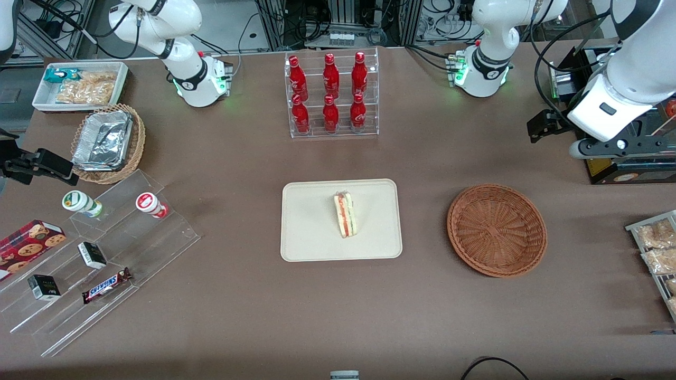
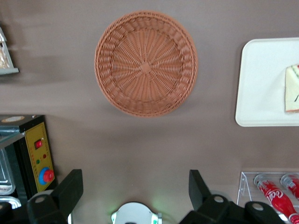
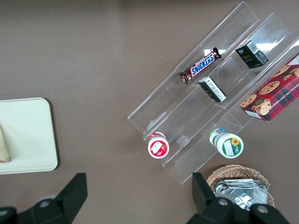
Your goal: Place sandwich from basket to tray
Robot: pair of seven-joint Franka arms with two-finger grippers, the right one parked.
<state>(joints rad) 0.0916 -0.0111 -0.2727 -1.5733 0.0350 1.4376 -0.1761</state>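
The sandwich lay on the tray, near its middle, a narrow wedge with its red-orange and green layers showing along the upper edge; in the left wrist view only its pale end showed at the frame's edge, resting on the tray. The tray sat flat on the brown tabletop. Beside it, toward the working arm's end of the tabletop and apart from it, the basket stood with nothing in it, its woven bottom plain in the left wrist view. The gripper hung high over the tabletop, farther from the front camera than the basket and well apart from the sandwich, its fingers spread apart and holding nothing. Farther from the front camera than the tray, a clear rack of red bottles stood upright. Toward the parked arm's end lay a stepped clear display with a Snickers bar and small boxes, a lighter wicker basket of foil containers, and a white bin of snacks
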